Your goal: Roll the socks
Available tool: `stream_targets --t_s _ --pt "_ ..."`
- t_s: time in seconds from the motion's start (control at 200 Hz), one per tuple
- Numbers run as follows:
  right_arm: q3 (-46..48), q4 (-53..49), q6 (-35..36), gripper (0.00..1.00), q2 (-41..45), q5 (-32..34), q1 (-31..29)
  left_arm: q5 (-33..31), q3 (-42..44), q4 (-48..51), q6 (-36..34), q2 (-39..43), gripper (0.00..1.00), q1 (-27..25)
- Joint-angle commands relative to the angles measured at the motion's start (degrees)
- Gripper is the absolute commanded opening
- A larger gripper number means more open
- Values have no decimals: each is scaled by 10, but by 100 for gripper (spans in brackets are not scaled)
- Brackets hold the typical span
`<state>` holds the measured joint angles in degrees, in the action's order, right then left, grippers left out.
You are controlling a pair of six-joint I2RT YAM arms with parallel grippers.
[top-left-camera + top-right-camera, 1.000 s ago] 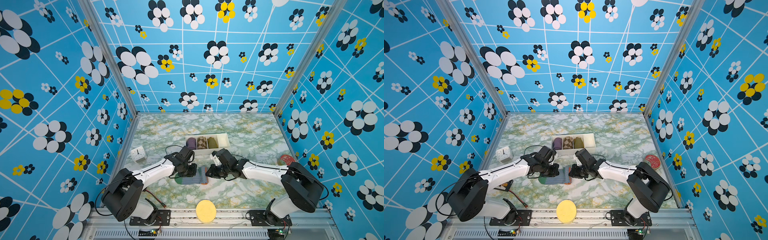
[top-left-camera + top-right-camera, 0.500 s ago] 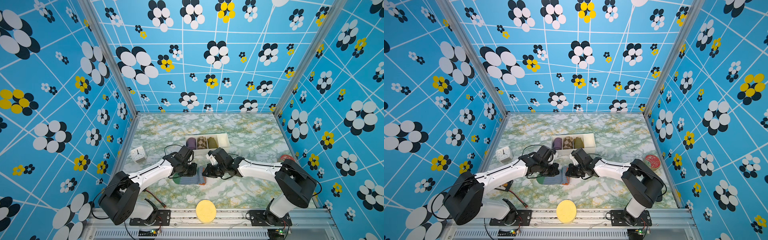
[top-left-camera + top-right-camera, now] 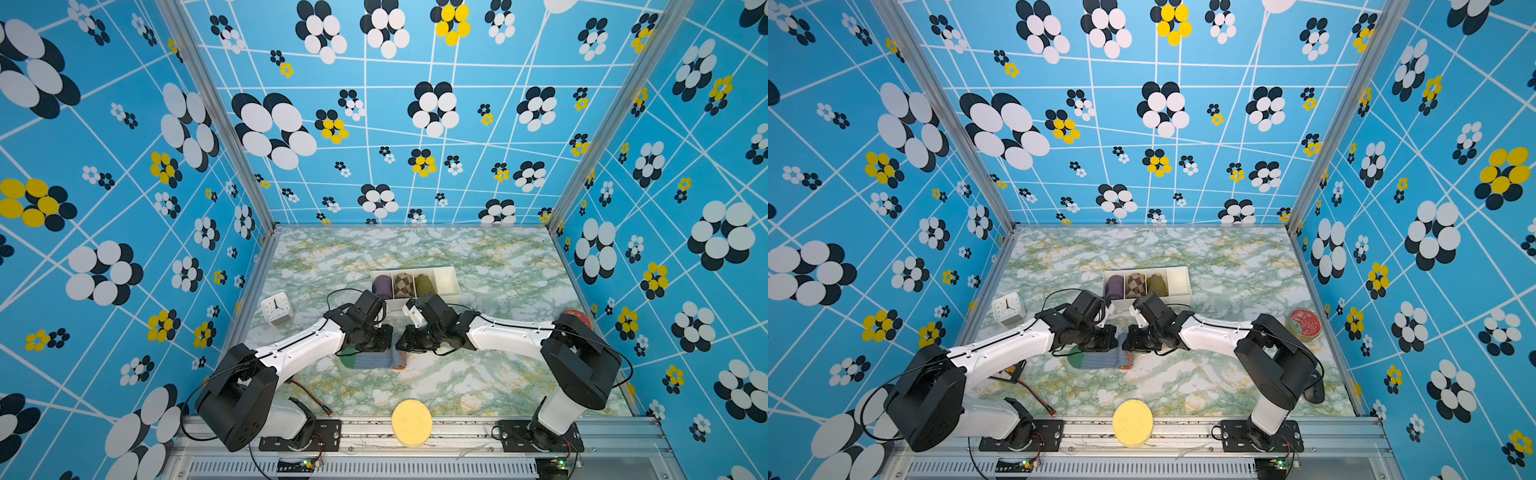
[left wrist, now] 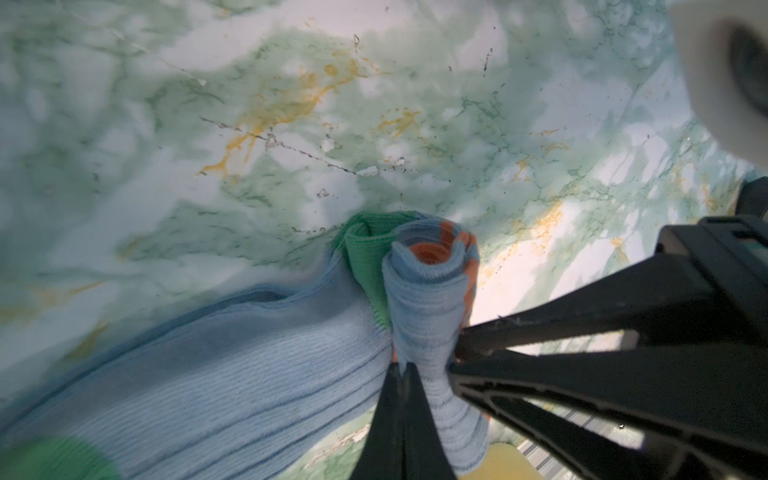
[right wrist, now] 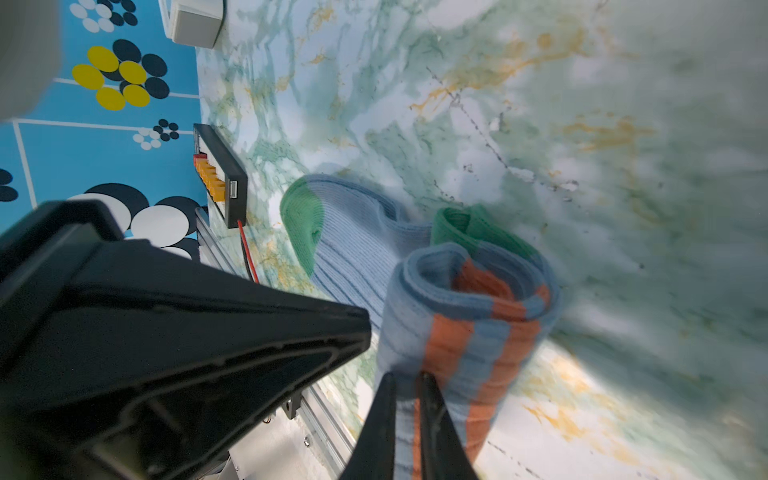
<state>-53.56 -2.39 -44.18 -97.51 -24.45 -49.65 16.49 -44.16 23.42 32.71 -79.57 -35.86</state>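
Observation:
The socks [image 3: 371, 360] [image 3: 1098, 360] lie mid-table, grey-blue ribbed, green toe to the left, their orange-striped cuff end wound into a loose roll [image 4: 426, 291] [image 5: 465, 316]. In both top views the two grippers meet tip to tip over that roll. My left gripper [image 3: 388, 345] [image 3: 1115, 344] [image 4: 401, 370] is shut, its tips nipping fabric at the seam between the roll and the flat part [image 4: 228, 374]. My right gripper [image 3: 402, 345] [image 3: 1126, 344] [image 5: 405, 380] is nearly shut on the roll's outer layer, with striped fabric between its fingers.
A white divided box [image 3: 446, 279] behind the grippers holds purple, checkered and olive rolled socks. A white clock [image 3: 276, 307] stands at the left. A yellow disc [image 3: 411, 422] sits on the front rail, a red tin [image 3: 1305, 324] at the right, a black connector board [image 5: 220, 174] front left.
The right gripper has moved left toward the left gripper, carrying the whole socks along with it. The flat stretch showing is about as long as before. The left gripper has barely shifted.

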Motion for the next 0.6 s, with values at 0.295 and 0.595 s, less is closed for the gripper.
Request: stream_targets --t_s 0.295,0.595 --pt "-42 -22 18 15 -42 -15 -14 -30 49 31 -15 51 0 39" --pt "-69 -22 21 15 -70 -23 -17 -9 54 29 -23 86 0 41"
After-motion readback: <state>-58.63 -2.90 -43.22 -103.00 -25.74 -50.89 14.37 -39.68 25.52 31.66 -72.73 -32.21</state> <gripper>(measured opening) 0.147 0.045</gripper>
